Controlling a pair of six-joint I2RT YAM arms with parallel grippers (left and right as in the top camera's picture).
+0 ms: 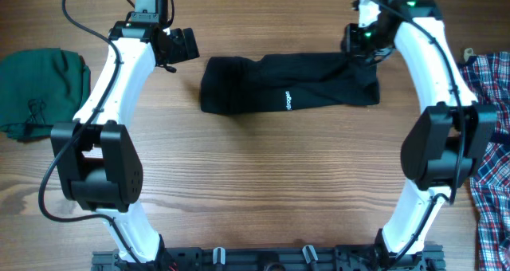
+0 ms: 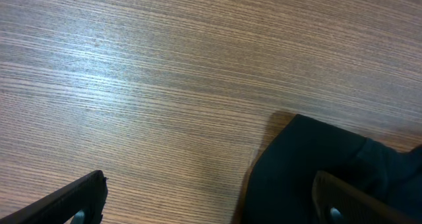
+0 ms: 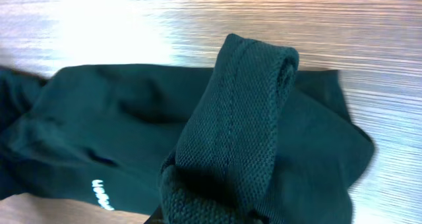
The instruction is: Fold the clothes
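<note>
Black soft cloth, the shirt (image 1: 291, 86) lies folded into a long band across the table (image 1: 263, 183), toward 12 o'clock in the overhead view, its length running from 9 to 3 o'clock. A small white logo (image 1: 287, 100) shows on its top layer, near the middle of the 6 o'clock edge.

At about 10 o'clock of the band, just off its end, hangs the left gripper (image 1: 185, 45). Its wrist view shows the two fingers (image 2: 79, 197) set wide apart with bare wood between them. The rounded end of the shirt lies beside the finger on that view's 4 o'clock side. I cannot tell whether they touch.

Over the band's 2 o'clock corner sits the right gripper (image 1: 362, 46). Its wrist view shows a ribbed fold (image 3: 237, 118) of the shirt raised off the flat layers and bunched at 6 o'clock, clamped there, though the fingers are mostly hidden by cloth.

A green garment (image 1: 40, 92) lies at the table's 9 o'clock edge, well apart from the shirt. A plaid shirt (image 1: 490, 143) lies at the 3 o'clock edge.
</note>
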